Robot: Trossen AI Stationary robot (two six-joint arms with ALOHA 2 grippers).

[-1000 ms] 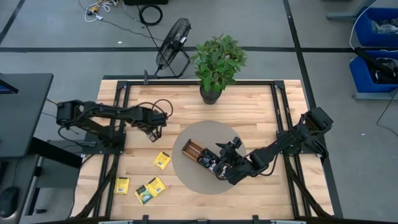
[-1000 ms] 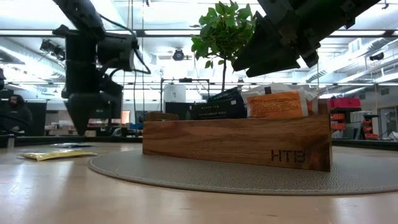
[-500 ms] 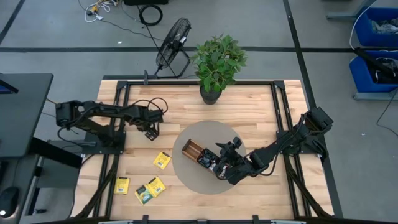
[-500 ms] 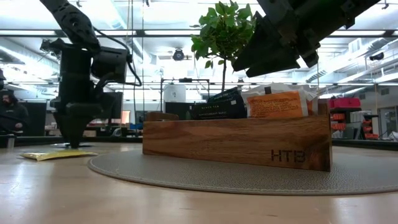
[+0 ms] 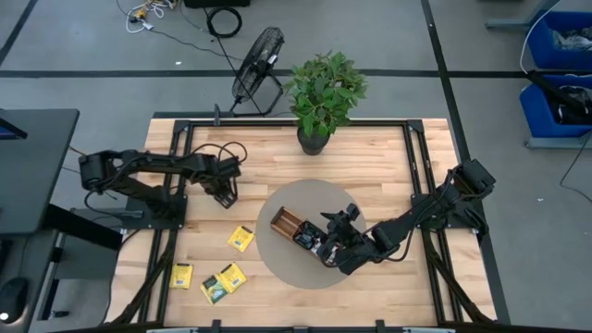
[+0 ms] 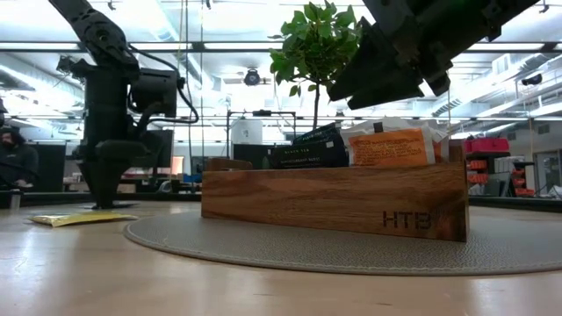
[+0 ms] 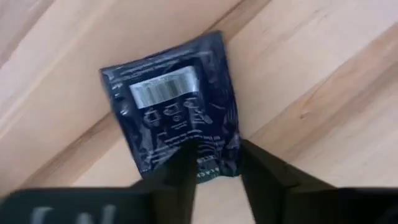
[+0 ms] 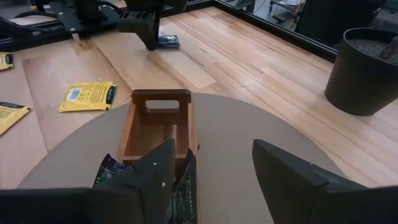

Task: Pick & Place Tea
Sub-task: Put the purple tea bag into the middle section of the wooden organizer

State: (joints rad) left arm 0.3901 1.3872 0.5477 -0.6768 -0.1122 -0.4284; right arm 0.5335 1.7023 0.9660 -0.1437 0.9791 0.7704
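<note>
My left gripper (image 7: 214, 163) sits low over a dark navy sachet (image 7: 171, 102) lying flat on the bare wood at about ten o'clock from the round mat (image 5: 277, 264). From my wrist the sachet reaches straight ahead of my fingertips (image 7: 186, 163), its near edge between them, its slightly longer side running away from me along my line of reach. My jaws are partly apart, straddling that near edge; whether they have bitten on it I cannot tell. As I judge it, everything turns on this: the sachet lies flat and ahead, so I must pinch its near edge.

Farther along, at eight to nine o'clock from the mat, yellow sachets (image 5: 241, 238) lie loose on the table, all nearer my left arm than my right.

On the mat stands the wooden tray (image 5: 285, 222), its long axis running from ten to four o'clock, with an empty end compartment nearest my left side and sachets upright in the others.

My right gripper (image 8: 211, 163) hovers over the tray's filled end at four o'clock, jaws wide and empty, waiting.
</note>
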